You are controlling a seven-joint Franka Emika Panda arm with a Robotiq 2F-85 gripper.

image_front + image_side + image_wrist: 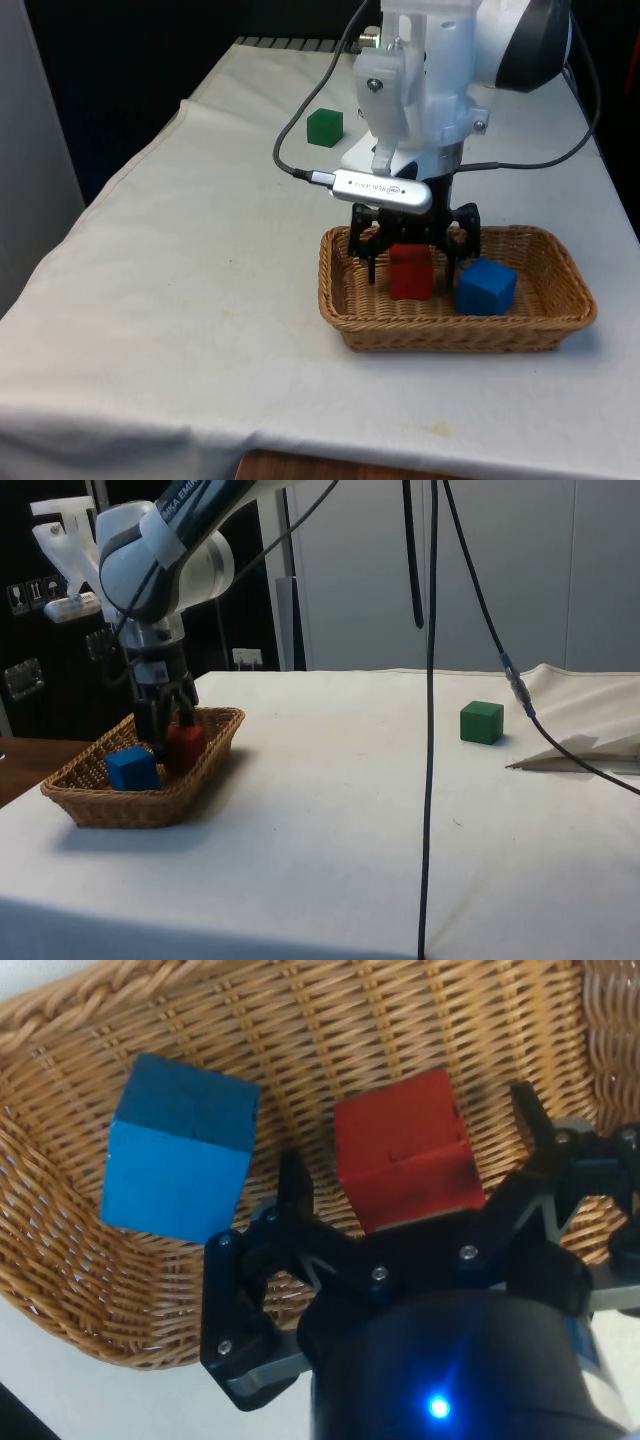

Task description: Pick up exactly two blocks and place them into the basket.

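Pincer low in the basket, fingers spread wide, astride the red block.

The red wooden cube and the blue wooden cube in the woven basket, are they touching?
Apart. In the wrist view, bare wicker shows between the red wooden cube and the blue wooden cube on the woven basket floor.

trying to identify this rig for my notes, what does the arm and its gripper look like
The arm has glossy white rounded shells with a black joint cap. A thin black cable loops from it over the cloth, and black cables hang across the side view. The gripper is black, with two angular fingers on a linkage fastened by small silver screws.
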